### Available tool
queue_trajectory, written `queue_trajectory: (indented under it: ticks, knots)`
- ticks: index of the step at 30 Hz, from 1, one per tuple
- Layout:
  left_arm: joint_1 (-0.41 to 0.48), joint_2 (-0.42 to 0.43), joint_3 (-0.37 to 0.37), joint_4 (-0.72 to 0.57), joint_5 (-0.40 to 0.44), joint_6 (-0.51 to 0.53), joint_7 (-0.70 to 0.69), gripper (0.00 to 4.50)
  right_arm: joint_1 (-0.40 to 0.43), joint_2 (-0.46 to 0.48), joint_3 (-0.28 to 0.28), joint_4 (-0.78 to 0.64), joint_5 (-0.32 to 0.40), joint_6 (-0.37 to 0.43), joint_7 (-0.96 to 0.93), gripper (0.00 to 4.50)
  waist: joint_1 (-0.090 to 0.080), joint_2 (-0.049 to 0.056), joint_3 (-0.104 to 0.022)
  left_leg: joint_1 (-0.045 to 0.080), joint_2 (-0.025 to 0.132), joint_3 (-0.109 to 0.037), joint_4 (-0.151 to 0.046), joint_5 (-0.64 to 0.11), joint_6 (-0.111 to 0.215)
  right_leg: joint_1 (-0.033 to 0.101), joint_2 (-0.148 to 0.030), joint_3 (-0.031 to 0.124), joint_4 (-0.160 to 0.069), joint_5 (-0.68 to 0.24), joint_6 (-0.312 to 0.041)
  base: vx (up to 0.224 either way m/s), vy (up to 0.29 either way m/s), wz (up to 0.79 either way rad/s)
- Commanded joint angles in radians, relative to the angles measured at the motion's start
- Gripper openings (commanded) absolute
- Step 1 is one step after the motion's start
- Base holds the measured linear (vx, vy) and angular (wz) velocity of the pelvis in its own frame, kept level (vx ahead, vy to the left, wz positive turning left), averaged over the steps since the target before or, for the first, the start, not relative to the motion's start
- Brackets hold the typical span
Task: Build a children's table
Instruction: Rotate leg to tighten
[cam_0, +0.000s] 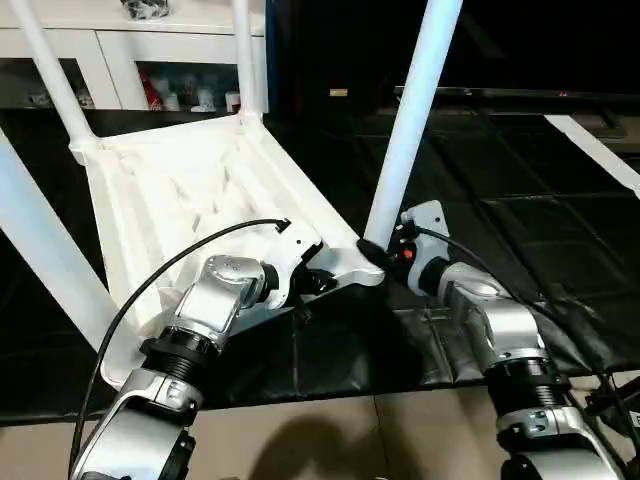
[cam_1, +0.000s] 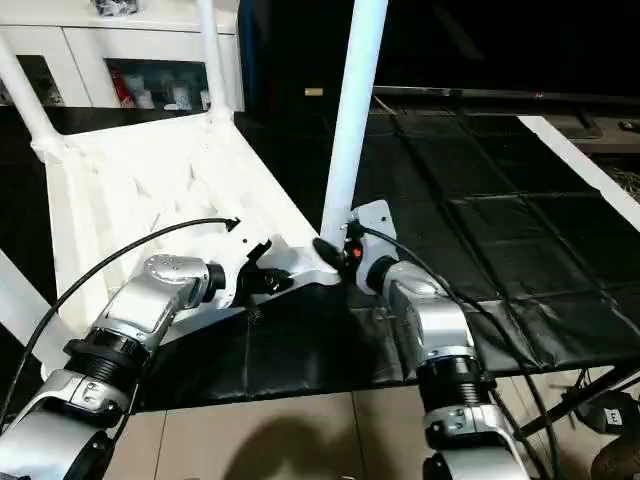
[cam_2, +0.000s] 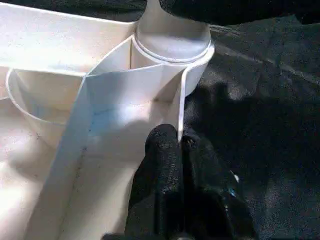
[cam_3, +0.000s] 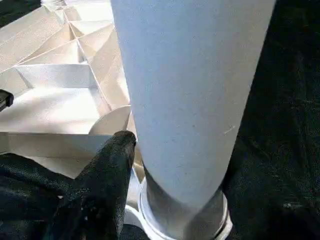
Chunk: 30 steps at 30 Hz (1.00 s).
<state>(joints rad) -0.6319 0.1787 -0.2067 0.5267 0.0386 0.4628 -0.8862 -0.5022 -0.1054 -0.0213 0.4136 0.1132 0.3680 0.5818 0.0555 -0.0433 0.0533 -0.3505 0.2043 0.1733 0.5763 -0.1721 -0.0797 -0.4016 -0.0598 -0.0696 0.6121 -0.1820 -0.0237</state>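
Two silver forearms are reaching up from the bottom edge of the head view toward the near corner of the upturned table top (cam_0: 180, 190), which is lying ribs-up on a black mat (cam_0: 500, 210) left of centre. The left gripper (cam_2: 181, 142) is pinching the thin rim wall of the top just beside the corner socket (cam_2: 172, 60), its fingers pressed together on the plastic. The right gripper (cam_3: 125, 150) is sitting at the foot of the near leg (cam_0: 410, 130); one black finger is lying against the tube, the other is hidden behind it, so whether it is clamping or standing loose cannot be told.

Progress, judged: all four legs are standing in their corner sockets, the near one rising centre frame, one crossing the lower left (cam_0: 50, 250), two more at the upper left (cam_0: 50, 70) and upper middle (cam_0: 243, 55). Probably left: pressing the near leg fully home and turning the table upright.

Appearance: white plastic throughout, diagonal ribs across the underside, tapered smooth tubes. A white cabinet (cam_0: 130, 50) is standing beyond, upper left.
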Motion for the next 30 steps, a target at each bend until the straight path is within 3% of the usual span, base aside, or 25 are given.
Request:
queue_trajectory:
  ticks: [1,9,11,14,17,20,21,26,30]
  knots:
    - [-0.015,-0.042,-0.041,-0.049,-0.043,-0.031,-0.051,0.0,0.014,0.029,0.093,-0.025,0.046,0.016,0.106,3.11,0.007,0.002,-0.063,-0.001,0.022,-0.005,-0.06,-0.193,0.028,0.055,-0.076,0.051,-0.085,-0.242,-0.164,0.0,0.0,0.0]
    - [0.009,0.043,-0.062,-0.064,-0.054,-0.092,-0.189,0.0,0.062,-0.14,0.081,-0.077,0.082,-0.004,0.331,3.97,0.017,0.004,-0.064,-0.003,0.024,-0.004,-0.056,-0.165,0.054,0.059,-0.076,0.051,-0.078,-0.172,-0.192,0.0,0.0,0.0]
    - [0.014,0.077,-0.074,-0.069,-0.058,-0.104,-0.244,0.0,0.064,-0.2,0.077,-0.085,0.1,-0.009,0.422,3.97,0.02,0.002,-0.064,-0.001,0.024,-0.003,-0.056,-0.173,0.057,0.059,-0.077,0.05,-0.08,-0.185,-0.194,0.0,0.0,0.0]
    - [0.017,0.1,-0.08,-0.069,-0.061,-0.138,-0.291,0.0,0.06,-0.247,0.082,-0.086,0.11,-0.008,0.502,4.31,0.028,0.009,-0.062,0.001,0.026,-0.003,-0.056,-0.184,0.057,0.057,-0.076,0.05,-0.082,-0.209,-0.193,0.0,0.0,0.0]
    - [0.027,0.15,-0.107,-0.075,-0.065,-0.187,-0.397,0.0,0.048,-0.32,0.112,-0.085,0.122,-0.008,0.624,4.44,0.039,0.003,-0.063,0.006,0.029,-0.001,-0.056,-0.187,0.053,0.054,-0.077,0.051,-0.081,-0.206,-0.198,0.0,0.0,0.0]
    - [0.036,0.189,-0.13,-0.089,-0.072,-0.219,-0.478,0.0,0.04,-0.363,0.142,-0.082,0.121,-0.025,0.712,4.44,0.047,0.005,-0.064,0.002,0.031,0.0,-0.055,-0.17,0.056,0.056,-0.075,0.049,-0.075,-0.178,-0.205,0.0,0.0,0.0]
    - [0.037,0.196,-0.134,-0.091,-0.072,-0.223,-0.49,0.0,0.038,-0.367,0.147,-0.08,0.119,-0.036,0.726,4.44,0.048,-0.002,-0.063,0.002,0.031,0.002,-0.054,-0.171,0.055,0.055,-0.075,0.049,-0.075,-0.184,-0.203,0.0,0.0,0.0]
    - [0.04,0.253,-0.18,-0.09,-0.058,-0.286,-0.588,0.0,0.019,-0.392,0.184,-0.055,0.128,-0.087,0.841,4.44,0.059,0.001,-0.062,0.006,0.035,0.001,-0.055,-0.193,0.045,0.049,-0.08,0.049,-0.077,-0.247,-0.19,0.0,0.0,0.0]
    - [0.038,0.26,-0.189,-0.089,-0.057,-0.305,-0.608,0.0,0.004,-0.38,0.192,-0.024,0.128,-0.099,0.841,3.99,0.063,-0.001,-0.063,0.009,0.036,0.002,-0.055,-0.191,0.037,0.047,-0.079,0.049,-0.074,-0.234,-0.199,0.0,0.0,0.0]
